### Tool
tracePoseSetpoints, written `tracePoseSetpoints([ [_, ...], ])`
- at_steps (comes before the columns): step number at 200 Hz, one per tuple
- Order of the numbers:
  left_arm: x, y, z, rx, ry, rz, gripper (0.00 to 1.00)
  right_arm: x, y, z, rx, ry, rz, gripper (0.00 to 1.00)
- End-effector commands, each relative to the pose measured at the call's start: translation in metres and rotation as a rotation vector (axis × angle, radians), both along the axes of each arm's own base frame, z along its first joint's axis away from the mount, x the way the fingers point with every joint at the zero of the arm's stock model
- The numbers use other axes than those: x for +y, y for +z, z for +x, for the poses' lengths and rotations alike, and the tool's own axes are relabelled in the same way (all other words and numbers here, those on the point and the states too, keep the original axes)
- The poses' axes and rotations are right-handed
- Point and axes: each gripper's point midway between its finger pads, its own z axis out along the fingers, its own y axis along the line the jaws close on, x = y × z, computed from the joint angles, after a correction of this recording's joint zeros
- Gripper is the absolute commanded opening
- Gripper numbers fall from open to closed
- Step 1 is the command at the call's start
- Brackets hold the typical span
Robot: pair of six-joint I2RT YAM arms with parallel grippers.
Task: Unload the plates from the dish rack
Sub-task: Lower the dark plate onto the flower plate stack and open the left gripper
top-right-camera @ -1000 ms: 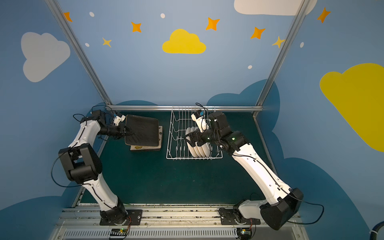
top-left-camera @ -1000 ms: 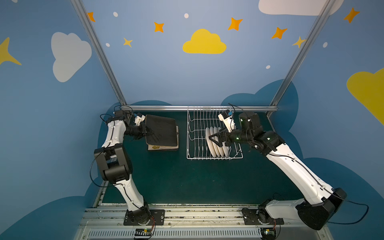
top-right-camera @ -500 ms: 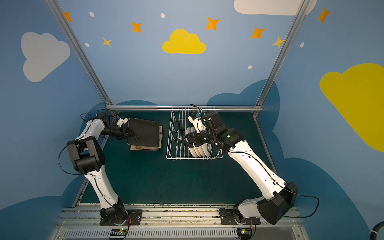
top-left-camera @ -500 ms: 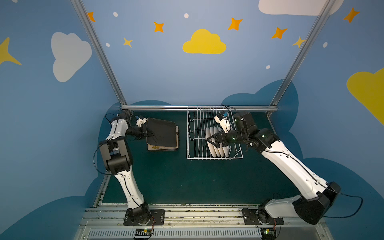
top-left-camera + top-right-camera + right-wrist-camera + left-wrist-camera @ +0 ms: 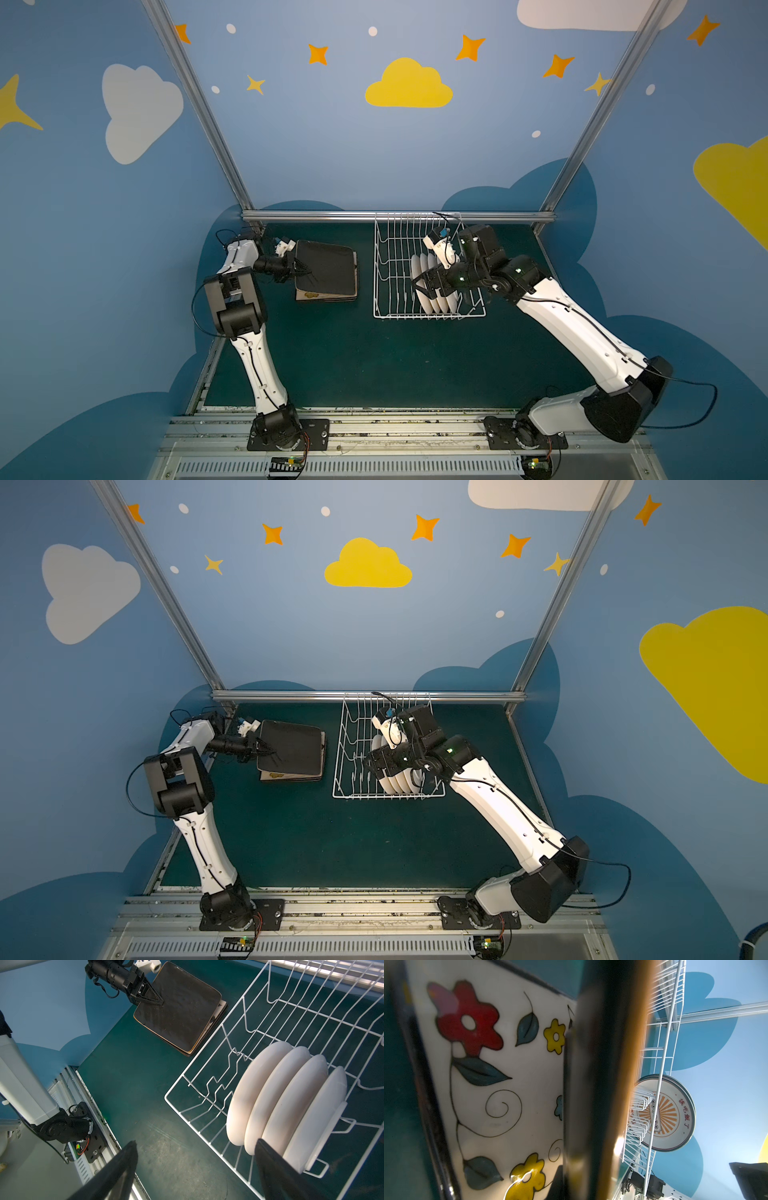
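A rounded-square black-backed plate (image 5: 328,266) is being pinched at its edge between the closed jaws of the left gripper (image 5: 306,273), just above two matching stacked plates (image 5: 326,296). Four round white plates (image 5: 276,1095) are being held upright by the white wire dish rack (image 5: 415,318), just beside one spread jaw of the right gripper (image 5: 195,1141), none being gripped.

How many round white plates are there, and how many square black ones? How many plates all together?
Round white plates, standing in the dish rack: 4
Square black-backed plates, stacked beside the rack, the top one pinched by the left tool: 3
Total: 7
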Motion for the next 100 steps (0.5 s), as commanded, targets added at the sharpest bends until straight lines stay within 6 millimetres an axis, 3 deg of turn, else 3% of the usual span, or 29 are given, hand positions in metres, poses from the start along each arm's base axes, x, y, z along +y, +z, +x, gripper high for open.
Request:
tracePoseSetpoints([
  [1, -0.008, 0.038, 0.007, -0.105, -0.013, -0.108, 0.03, 0.002, 0.007, -0.002, -0.018, 0.014, -0.005, 0.88],
  [100, 0.001, 0.006, 0.009, -0.022, 0.011, -0.050, 0.21, 0.007, 0.003, -0.002, -0.016, 0.029, -0.025, 0.88],
])
